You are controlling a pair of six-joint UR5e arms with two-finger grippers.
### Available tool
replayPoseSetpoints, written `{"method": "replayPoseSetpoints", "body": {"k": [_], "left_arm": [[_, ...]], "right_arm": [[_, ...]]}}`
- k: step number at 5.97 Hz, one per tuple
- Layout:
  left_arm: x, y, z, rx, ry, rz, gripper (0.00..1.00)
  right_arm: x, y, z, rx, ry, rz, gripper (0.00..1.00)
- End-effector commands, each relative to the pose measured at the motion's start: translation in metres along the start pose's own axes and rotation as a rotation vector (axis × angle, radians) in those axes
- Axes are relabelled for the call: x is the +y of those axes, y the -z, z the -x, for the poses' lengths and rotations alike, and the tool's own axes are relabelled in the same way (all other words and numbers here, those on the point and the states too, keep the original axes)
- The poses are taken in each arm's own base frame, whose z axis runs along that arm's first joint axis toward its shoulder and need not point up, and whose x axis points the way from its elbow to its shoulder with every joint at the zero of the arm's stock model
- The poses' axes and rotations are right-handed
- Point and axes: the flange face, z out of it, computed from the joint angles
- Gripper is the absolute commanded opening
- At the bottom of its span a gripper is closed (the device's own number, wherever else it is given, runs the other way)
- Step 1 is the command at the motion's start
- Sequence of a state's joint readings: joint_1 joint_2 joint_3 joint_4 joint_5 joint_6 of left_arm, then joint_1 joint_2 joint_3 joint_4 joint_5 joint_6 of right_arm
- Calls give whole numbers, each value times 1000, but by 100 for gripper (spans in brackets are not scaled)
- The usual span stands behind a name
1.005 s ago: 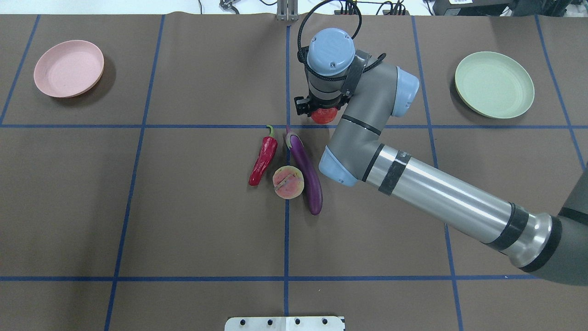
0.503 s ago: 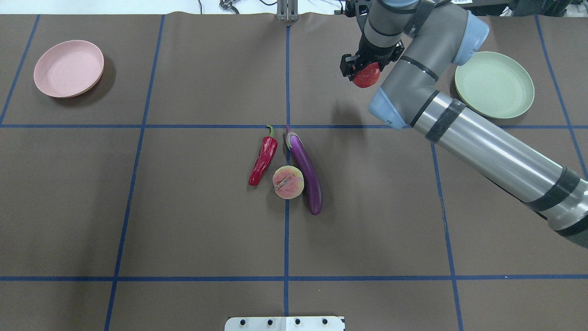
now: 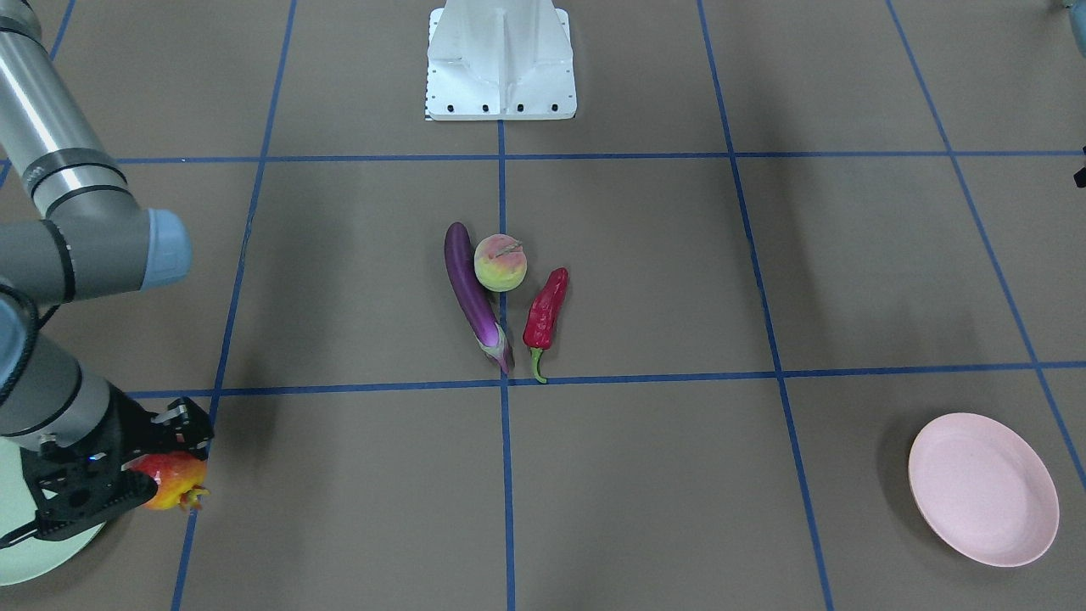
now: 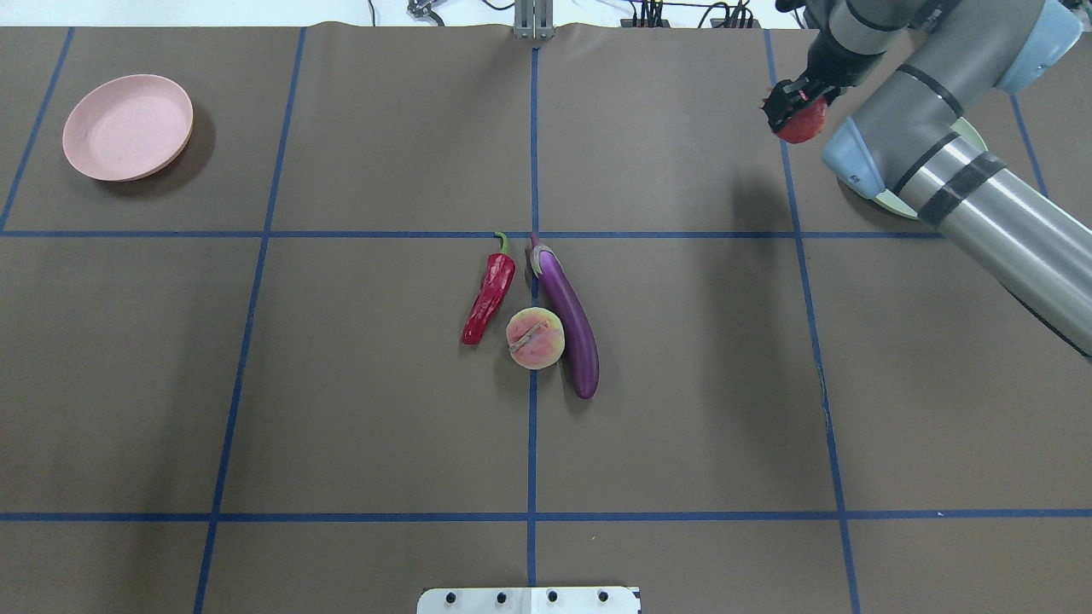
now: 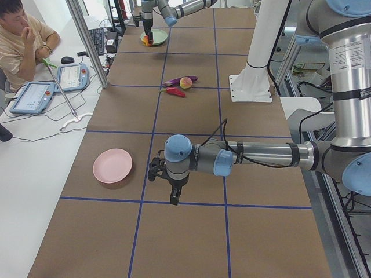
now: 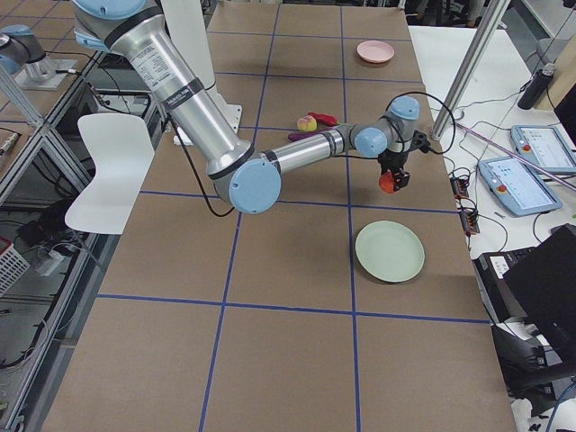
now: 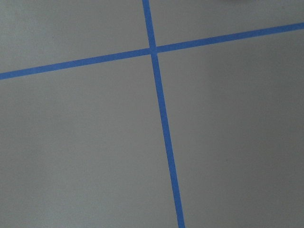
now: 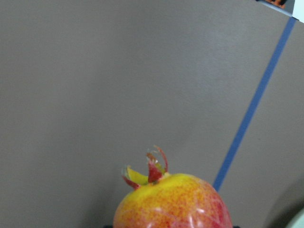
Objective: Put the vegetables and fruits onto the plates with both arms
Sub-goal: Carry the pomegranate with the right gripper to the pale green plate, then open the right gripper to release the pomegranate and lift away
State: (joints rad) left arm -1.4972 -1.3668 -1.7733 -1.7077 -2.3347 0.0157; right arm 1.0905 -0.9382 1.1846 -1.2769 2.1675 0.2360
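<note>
My right gripper (image 4: 795, 109) is shut on the red-and-yellow pomegranate (image 4: 803, 126) and holds it in the air just left of the mint green plate (image 4: 973, 137). The pomegranate fills the bottom of the right wrist view (image 8: 173, 203), crown outward. The front view shows it (image 3: 172, 482) beside the plate's rim (image 3: 25, 556). The purple eggplant (image 4: 568, 320), red chili (image 4: 489, 294) and peach (image 4: 535, 338) lie together at the table's middle. The pink plate (image 4: 128, 126) is empty at the far left. My left gripper (image 5: 173, 196) hangs near the pink plate (image 5: 113, 165); I cannot tell whether it is open or shut.
The white base block (image 3: 501, 59) stands at the robot's edge of the table. Blue tape lines (image 7: 161, 114) grid the brown table cover. An operator (image 5: 20, 40) sits at a side desk with tablets.
My right arm has carried the pomegranate up from beside the eggplant and to the right, to the edge of the green plate. The other produce has not moved.
</note>
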Motion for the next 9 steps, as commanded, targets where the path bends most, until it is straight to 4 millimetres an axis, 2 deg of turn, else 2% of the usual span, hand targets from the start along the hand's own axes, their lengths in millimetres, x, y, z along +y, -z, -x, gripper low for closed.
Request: {"method": "replayPoseSetpoints", "body": {"k": [1, 2, 3, 4, 5, 6, 7, 8, 9], "left_arm": [[0, 1, -1, 0, -3, -3, 100], [0, 1, -1, 0, -3, -3, 100], [-1, 1, -1, 1, -4, -4, 100], [-1, 1, -1, 1, -4, -4, 100], [-1, 2, -2, 1, -5, -5, 100], [-1, 1, -1, 1, -4, -4, 100], [0, 1, -1, 2, -2, -2, 100], [0, 1, -1, 2, -3, -3, 100], [0, 1, -1, 2, -2, -2, 100]], "right_arm": [[58, -40, -111, -17, 11, -40, 0], [66, -40, -136, -3, 31, -32, 0], [68, -43, -136, 5, 25, -29, 69], [81, -48, -142, 11, 0, -19, 99], [70, -31, -127, -2, -45, -56, 99], [48, 2, -97, -21, -59, -122, 99], [32, 24, -44, -59, -157, -141, 99], [25, 33, 17, -95, -181, -139, 99], [26, 34, 94, -122, -205, -161, 99]]}}
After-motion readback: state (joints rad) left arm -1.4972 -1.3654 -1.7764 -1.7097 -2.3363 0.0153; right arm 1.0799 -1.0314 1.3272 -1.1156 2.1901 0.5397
